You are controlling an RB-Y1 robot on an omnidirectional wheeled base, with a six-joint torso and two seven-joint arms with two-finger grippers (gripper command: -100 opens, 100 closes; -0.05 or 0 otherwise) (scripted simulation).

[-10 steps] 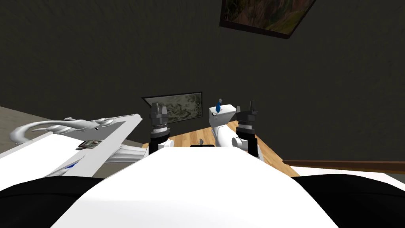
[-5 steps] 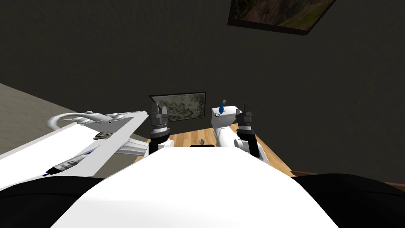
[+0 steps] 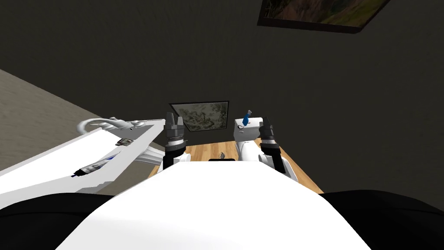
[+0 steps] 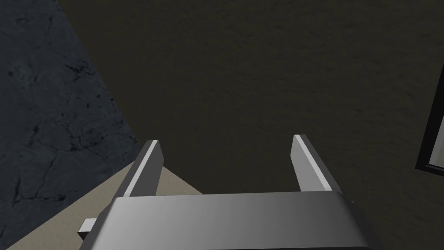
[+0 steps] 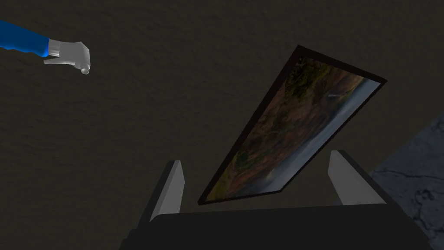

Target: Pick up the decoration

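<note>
Decoration [image 3: 246, 118], blue-and-grey, stood near the left edge of the toilet tank [image 3: 253, 131]; likely light, rigid, tippy: hold its blue body. Left gripper [image 4: 226, 141] and right gripper [image 5: 258, 157] fingers stood apart.

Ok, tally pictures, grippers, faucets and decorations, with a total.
Dark-framed pictures: 2
Grey-fingered grippers, both open: 2, left gripper, right gripper
Curved silver faucet on the white counter: 1
Blue-and-grey decoration on the white toilet tank: 1
Total: 6

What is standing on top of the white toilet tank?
A small blue object with a grey tip stands on the tank, with a tiny dark loop beside it. The right gripper covers the tank's right end.
</note>
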